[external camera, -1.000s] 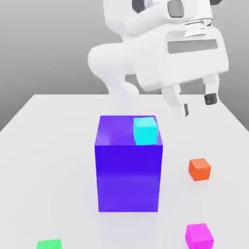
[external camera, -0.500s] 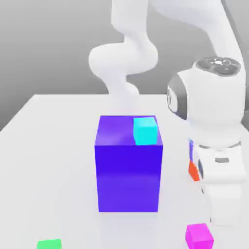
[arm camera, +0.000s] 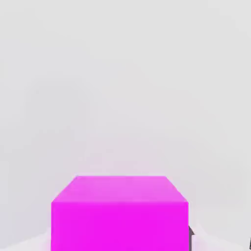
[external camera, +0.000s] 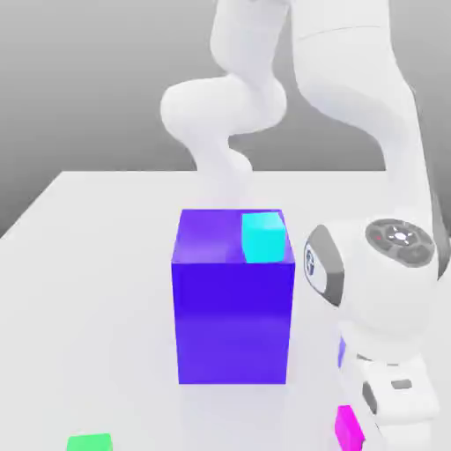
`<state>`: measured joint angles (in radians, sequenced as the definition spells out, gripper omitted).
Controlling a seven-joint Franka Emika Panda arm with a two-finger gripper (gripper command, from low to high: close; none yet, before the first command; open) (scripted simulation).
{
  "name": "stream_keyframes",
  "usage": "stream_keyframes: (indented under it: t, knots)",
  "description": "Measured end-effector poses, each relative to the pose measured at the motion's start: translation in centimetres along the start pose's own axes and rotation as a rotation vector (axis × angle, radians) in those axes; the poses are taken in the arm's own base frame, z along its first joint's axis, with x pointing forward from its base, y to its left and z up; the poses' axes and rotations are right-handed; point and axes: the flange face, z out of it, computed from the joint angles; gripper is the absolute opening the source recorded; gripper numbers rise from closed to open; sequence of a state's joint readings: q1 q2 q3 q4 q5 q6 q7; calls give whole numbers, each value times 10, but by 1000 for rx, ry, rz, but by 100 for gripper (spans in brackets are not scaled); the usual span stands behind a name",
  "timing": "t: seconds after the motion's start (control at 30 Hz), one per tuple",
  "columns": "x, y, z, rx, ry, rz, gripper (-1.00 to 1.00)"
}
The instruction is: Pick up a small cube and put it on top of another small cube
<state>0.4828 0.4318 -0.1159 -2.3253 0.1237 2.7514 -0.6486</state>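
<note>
Covering most of the small cube (external camera: 345, 427) in the exterior view, the white arm's hand leaves only a magenta sliver at the bench's (external camera: 97, 255) near right. Whether the end effector (external camera: 374, 436) grips it cannot be made out. The hand view shows the cube (arm camera: 120, 213) sitting flat, equal-sided. The big blue block (external camera: 233, 308) carries a cyan cube (external camera: 262, 236); a green cube (external camera: 88, 442) lies near left.
</note>
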Motion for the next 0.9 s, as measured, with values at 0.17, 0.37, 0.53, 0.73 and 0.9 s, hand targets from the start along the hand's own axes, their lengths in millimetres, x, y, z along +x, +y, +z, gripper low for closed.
stream_keyframes:
  t: [0.17,0.37,0.53,0.73,0.9]
  knots:
    - [-36,61,-43,5,-8,122,-100]
    - [-139,172,-65,8,-10,375,-100]
    - [-230,240,-40,3,-1,558,-100]
    - [-236,243,-29,3,0,570,100]
    - [-241,248,-71,0,1,580,100]
